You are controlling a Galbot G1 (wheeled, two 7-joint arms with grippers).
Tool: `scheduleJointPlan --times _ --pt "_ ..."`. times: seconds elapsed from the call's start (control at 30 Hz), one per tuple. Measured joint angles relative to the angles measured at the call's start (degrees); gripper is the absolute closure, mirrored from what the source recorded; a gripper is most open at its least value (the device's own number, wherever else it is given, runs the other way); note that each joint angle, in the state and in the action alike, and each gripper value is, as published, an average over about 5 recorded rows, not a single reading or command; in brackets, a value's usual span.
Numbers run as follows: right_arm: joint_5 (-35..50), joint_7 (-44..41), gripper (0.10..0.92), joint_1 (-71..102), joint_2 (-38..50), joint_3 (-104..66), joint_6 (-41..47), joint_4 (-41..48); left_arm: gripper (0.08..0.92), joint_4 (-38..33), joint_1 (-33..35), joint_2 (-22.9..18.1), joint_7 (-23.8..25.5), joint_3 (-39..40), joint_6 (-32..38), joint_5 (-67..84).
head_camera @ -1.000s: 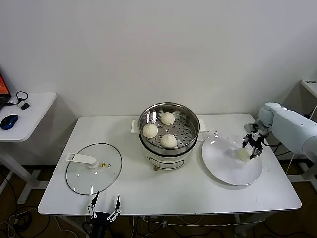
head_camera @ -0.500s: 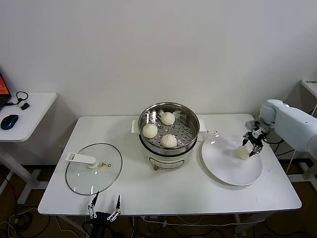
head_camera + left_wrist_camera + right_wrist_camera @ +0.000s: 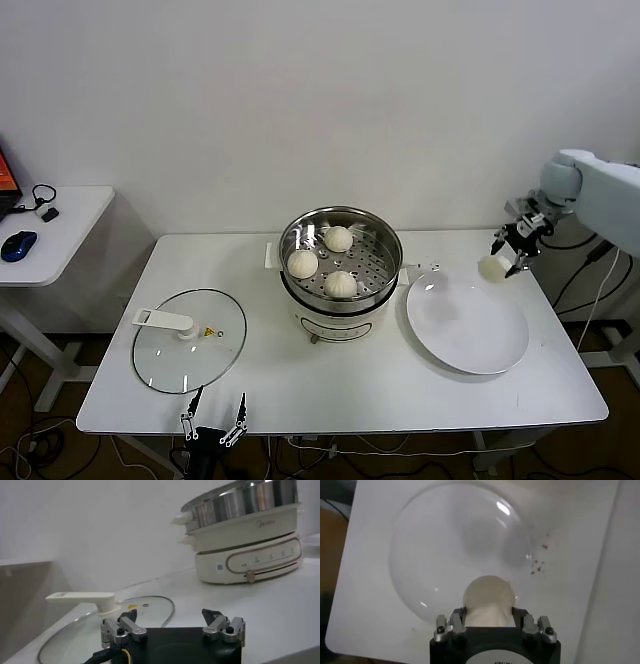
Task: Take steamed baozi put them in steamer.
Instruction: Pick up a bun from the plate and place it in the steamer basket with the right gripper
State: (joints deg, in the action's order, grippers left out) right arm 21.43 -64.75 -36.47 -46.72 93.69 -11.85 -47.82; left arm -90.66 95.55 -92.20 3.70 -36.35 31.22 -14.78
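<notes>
A small side desk point(image 3: 60, 215) is seen far to the left, with a blue mouse point(image 3: 18, 245) on it. On the big white desk point(image 3: 330, 385), a flat glass lid point(image 3: 190, 340) with a white handle is laid near the left end. Just below it, at the front edge of the desk, the left claw point(image 3: 211, 428) is parked. Its two fingers are spread apart and nothing is held between them.

In the middle of the desk, the shiny steamer point(image 3: 341, 250) is set on its white cooker base point(image 3: 335, 320). Three steamed baozi are seen inside it: one at the back point(image 3: 339, 238), one on the left point(image 3: 302, 263) and one at the front point(image 3: 340, 284). They are placed close together but are not stacked.

To the right of the steamer, a white round plate point(image 3: 466, 325) is laid flat on the desk. Nothing is on it.

Above the far right side of the plate, the right claw point(image 3: 508, 256) is held up in the air. Its fingers are closed tight on the fourth baozi point(image 3: 491, 268), which is lifted clear of the plate. In the right wrist view, the bun point(image 3: 489, 601) is seen squeezed between the two fingers, with the plate point(image 3: 445, 545) below.
</notes>
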Motion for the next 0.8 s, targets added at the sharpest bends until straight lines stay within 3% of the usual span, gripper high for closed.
scheduleJointPlan --times 0.37,0.8 --pt "14.81 3.95 0.356 -16.18 -2.78 10.92 9.65 -14.21 0.177 -0.31 0.17 0.0 0.03 0.49 0.06 -0.29" --pt "23.67 7.15 0.355 -18.96 -10.7 11.36 16.27 -17.45 0.177 -0.77 -0.01 0.0 0.05 -0.43 -0.06 0.46"
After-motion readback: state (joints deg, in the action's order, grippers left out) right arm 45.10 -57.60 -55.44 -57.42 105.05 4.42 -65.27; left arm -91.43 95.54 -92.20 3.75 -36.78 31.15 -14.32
